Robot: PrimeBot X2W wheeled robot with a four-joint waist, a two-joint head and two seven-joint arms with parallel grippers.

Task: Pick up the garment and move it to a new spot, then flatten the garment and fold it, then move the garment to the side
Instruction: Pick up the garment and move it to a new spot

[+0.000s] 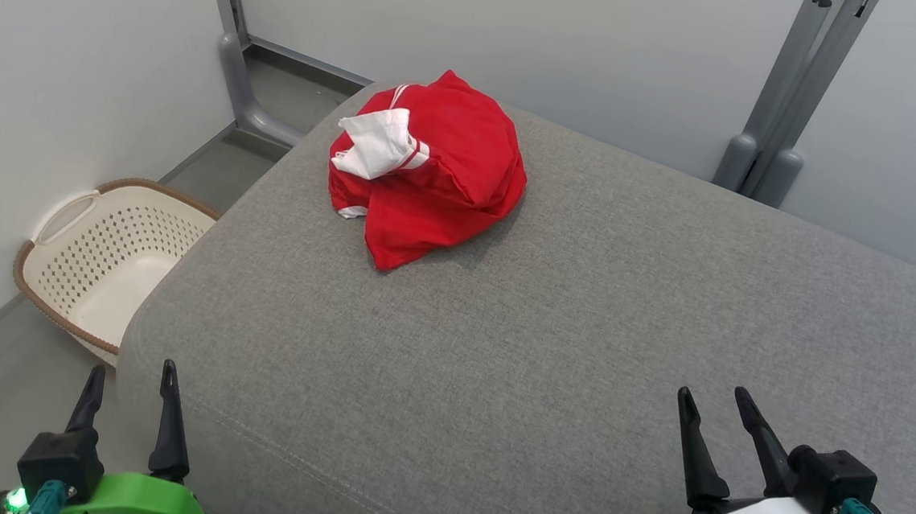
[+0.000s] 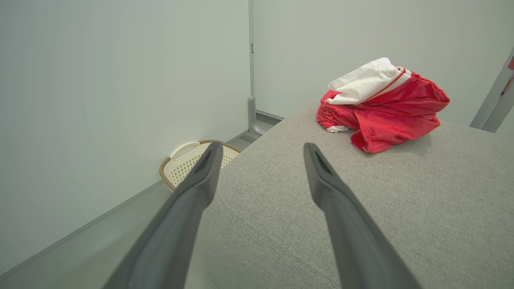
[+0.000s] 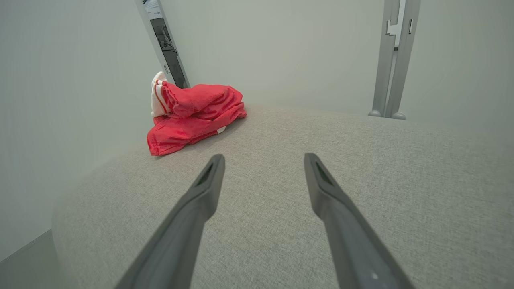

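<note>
Red garment (image 1: 432, 170) bunched in heap, far left of grey cushion (image 1: 499, 357), well apart from both grippers. Left gripper (image 1: 133, 367) and right gripper (image 1: 713, 392) spread wide, empty. Risk: pinch catches one layer only, so heap unravels, slides off edge toward basket (image 1: 18, 266).

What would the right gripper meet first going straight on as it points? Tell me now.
Most likely the pale wall panel behind the cushion: the open right gripper points almost level, above the fabric. The red garment lies left of that line and would be missed. Depth is hard to judge.
</note>
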